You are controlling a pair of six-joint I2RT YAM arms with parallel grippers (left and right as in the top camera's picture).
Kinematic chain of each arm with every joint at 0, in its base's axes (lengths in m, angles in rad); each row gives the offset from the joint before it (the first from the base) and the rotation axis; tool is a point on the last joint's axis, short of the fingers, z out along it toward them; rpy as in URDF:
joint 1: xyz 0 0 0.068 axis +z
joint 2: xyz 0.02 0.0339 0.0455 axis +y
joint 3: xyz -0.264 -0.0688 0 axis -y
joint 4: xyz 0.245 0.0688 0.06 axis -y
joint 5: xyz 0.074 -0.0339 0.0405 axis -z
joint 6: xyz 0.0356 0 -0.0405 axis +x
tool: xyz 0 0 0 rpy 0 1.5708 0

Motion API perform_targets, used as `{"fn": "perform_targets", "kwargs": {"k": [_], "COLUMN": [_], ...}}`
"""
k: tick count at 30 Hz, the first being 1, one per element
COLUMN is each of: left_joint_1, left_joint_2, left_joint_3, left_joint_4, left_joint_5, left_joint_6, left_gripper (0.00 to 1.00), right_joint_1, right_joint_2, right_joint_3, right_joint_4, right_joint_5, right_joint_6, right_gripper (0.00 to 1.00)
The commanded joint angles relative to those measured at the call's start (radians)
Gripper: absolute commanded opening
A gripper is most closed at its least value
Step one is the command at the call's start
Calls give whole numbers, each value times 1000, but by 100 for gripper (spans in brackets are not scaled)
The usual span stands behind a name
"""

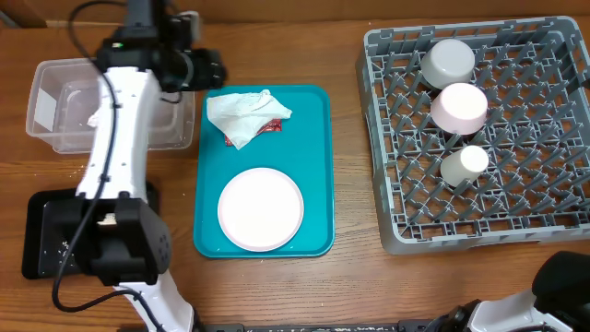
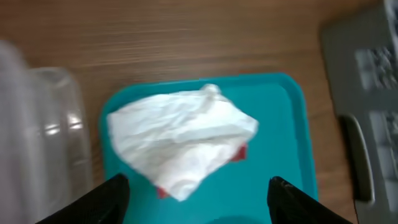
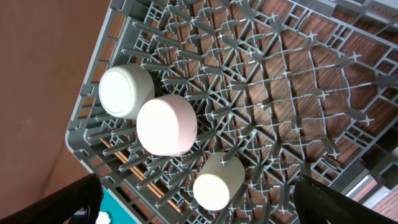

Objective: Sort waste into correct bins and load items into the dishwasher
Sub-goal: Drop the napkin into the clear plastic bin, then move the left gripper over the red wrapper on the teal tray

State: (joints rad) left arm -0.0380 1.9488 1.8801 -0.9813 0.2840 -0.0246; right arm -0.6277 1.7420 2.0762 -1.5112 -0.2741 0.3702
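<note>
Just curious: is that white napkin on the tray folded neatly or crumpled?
Crumpled: the napkin lies in an uneven, creased heap on the teal tray.

We see a wooden table (image 1: 350, 138) with a teal tray (image 1: 313, 138) on it. Left of the tray sits a clear plastic tub (image 1: 55, 101). Lower on that side lies what looks like a black bin (image 1: 41, 235), half hidden. Right of the tray stands a grey dish rack (image 1: 525, 184).
</note>
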Motion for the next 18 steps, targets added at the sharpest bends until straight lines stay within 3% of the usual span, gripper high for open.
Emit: {"fn": "perform_targets", "kwargs": {"k": [1,8,11,18], "left_joint_1": [-86,-204,-233,-293], "left_joint_2": [10,147,200,269], "left_joint_3": [-7,-7,-7,-7], "left_joint_4": [-6,-5,-9,-21], "left_joint_5": [-69,-128,-206,-328], "left_joint_6": [136,208,204,272], "left_gripper": [75,71,75,72], "right_joint_1": [-2,-2,-2,-2], "right_joint_2": [-1,-1,-1,-1], "right_joint_3": [6,6,6,6], "right_joint_4": [2,2,2,2], "right_joint_5": [-5,-5,-5,-5], "right_joint_6": [5,5,5,5], "right_gripper": [100,100,100,100]}}
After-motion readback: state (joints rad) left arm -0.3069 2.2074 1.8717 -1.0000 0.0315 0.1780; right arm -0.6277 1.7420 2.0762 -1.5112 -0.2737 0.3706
